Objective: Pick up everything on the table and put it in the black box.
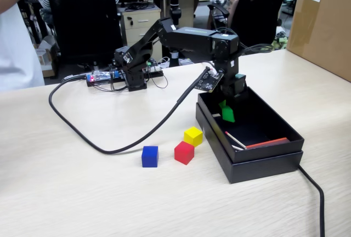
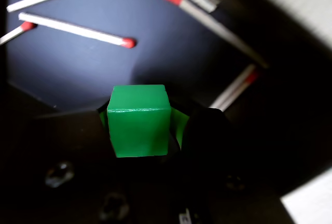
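My gripper (image 1: 225, 105) hangs over the far part of the black box (image 1: 263, 159) and is shut on the green cube (image 1: 227, 112). In the wrist view the green cube (image 2: 139, 123) sits between the dark jaws of the gripper (image 2: 141, 130), above the box floor (image 2: 155, 42). The blue cube (image 1: 149, 156), the red cube (image 1: 184, 152) and the yellow cube (image 1: 193, 136) stand on the beige table (image 1: 71, 193), just left of the box.
Thin red-tipped sticks (image 2: 78, 28) lie on the box floor, also seen in the fixed view (image 1: 236, 140). A black cable (image 1: 109, 150) loops across the table left of the cubes. Another cable (image 1: 313, 190) runs off the box's right. A brown carton (image 1: 323, 23) stands far right.
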